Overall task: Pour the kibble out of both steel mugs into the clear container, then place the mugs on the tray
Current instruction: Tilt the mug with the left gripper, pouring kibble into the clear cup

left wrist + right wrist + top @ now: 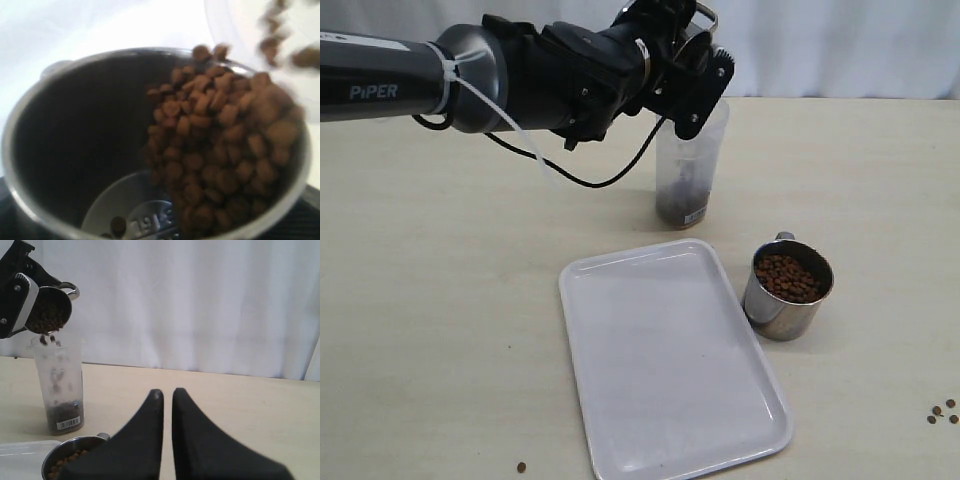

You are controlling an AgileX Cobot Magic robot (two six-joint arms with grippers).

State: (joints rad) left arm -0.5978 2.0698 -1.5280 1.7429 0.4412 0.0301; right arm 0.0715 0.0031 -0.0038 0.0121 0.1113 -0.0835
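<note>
Kibble [220, 150] streams from mug [75, 150], tipped over container [692, 170] so it lands inside. Left gripper [700, 70] clamps mug; right gripper [167, 405] closed, empty.

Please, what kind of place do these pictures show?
Probably a robot test bench, not a home kitchen: a plain beige table, a white curtain behind it, and a PIPER-labelled arm tipping kibble from a steel mug into a clear container.
</note>
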